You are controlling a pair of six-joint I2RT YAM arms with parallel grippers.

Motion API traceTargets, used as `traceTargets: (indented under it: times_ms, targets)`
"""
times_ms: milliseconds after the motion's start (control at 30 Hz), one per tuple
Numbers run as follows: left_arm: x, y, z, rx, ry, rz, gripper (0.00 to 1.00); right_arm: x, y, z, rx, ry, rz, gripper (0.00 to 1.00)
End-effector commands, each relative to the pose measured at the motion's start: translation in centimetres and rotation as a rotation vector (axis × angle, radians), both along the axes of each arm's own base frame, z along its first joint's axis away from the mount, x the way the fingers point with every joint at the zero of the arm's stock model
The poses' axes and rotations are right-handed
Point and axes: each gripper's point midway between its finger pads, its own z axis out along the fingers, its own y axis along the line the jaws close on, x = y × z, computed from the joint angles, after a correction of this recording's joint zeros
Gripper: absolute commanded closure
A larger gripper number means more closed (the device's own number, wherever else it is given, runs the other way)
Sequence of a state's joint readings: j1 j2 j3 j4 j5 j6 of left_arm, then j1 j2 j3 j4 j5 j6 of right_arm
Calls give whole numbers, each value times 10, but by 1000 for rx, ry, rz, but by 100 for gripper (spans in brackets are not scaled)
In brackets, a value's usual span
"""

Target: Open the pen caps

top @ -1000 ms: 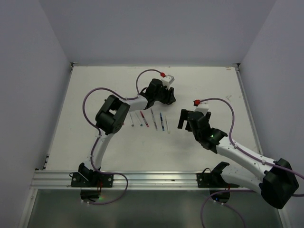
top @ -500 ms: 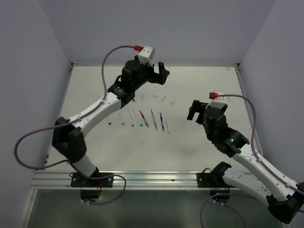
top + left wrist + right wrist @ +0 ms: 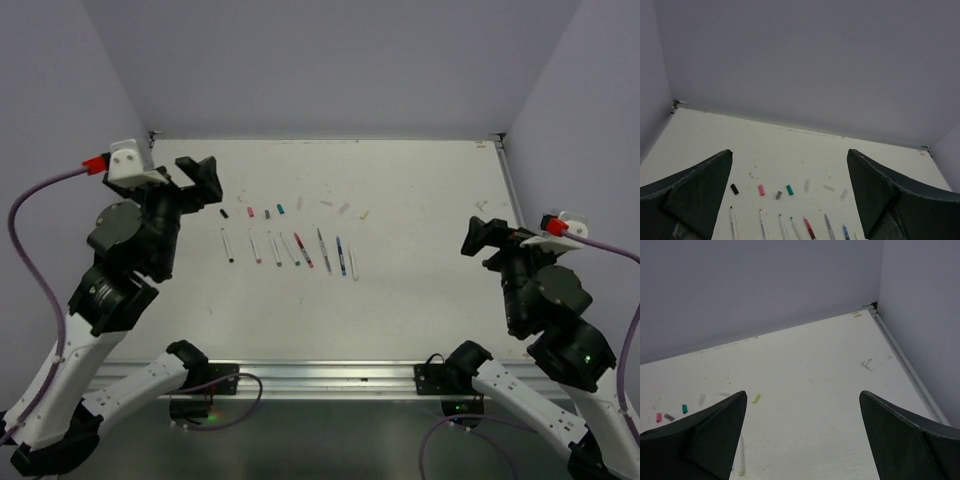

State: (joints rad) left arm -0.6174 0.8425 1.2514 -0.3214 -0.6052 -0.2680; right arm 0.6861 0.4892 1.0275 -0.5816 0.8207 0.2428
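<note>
**Caps all look off, both arms backed away**

White table boxed in by plain lilac walls, nothing else going on in the background. The pens sit in a neat row around the middle-left of the table. The pen caps lie in their own loose row just beyond them, toward the far wall: black on the left, then pink, grey, green, a few pale ones and yellow on the right. I count eight of each, and no pen seems to have a cap on it.

The left gripper has its fingers spread wide with nothing between them, and so does the right gripper. Both hang high, well apart from the pens.

So I'd say the uncapping is basically finished. All that's left is probably parking the arms, plus maybe a check that every tip is really bare, since it's too small to tell from here.

Compared with a second ago, the left arm was down over the pen row, then half a second ago it reached out above the caps. Now it's swung back to the near left. The right arm has pulled off to the right too.
</note>
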Motion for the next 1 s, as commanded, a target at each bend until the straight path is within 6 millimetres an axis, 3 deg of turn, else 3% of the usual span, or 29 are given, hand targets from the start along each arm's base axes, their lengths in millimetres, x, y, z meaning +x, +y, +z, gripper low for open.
traceTargets:
  times_ms: [0,67,233,433,967]
  targets:
    - [-33,55,-14,39,50,181,0,-19,-32,14,-84,-34,-74,2]
    - [-55,77,-6,1,13,221,0,-25,-41,16,-97,-46,-96,1]
    - [-95,122,-7,-53,-27,335,0,-42,-56,22,-63,-105,-103,2]
    - [-113,148,-22,-85,-54,432,0,-49,-62,26,-51,-160,-103,2]
    - [-117,156,-36,-142,-93,480,0,-37,-49,18,-79,-141,-79,2]
